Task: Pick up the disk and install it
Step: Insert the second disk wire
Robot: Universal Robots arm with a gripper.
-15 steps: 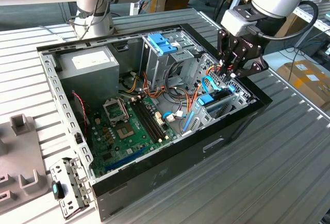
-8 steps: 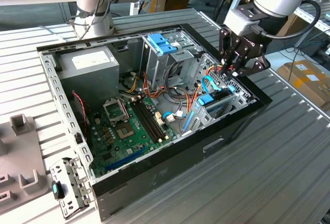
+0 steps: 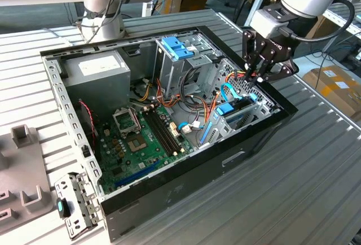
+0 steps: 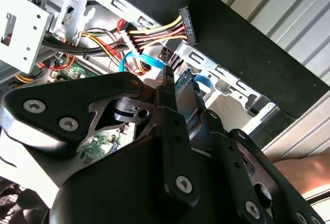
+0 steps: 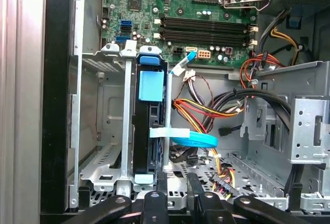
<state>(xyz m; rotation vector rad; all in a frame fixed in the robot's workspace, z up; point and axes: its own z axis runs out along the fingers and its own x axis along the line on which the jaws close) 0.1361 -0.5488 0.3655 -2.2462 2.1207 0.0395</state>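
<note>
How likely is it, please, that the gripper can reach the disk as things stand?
Probably yes: the gripper hovers above the cage, where the disk stands uncovered; only the blue cable alongside might snag.

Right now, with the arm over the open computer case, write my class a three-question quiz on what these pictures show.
1. True or false: the disk lies flat outside the case.
2. The gripper is nearest to: A the power supply, B the metal cage holding the disk, C the memory slots.
3. What colour is the thin cable curving beside the disk?
Key: 1 false, it stands on edge in the metal cage; 2 B; 3 blue.
</note>
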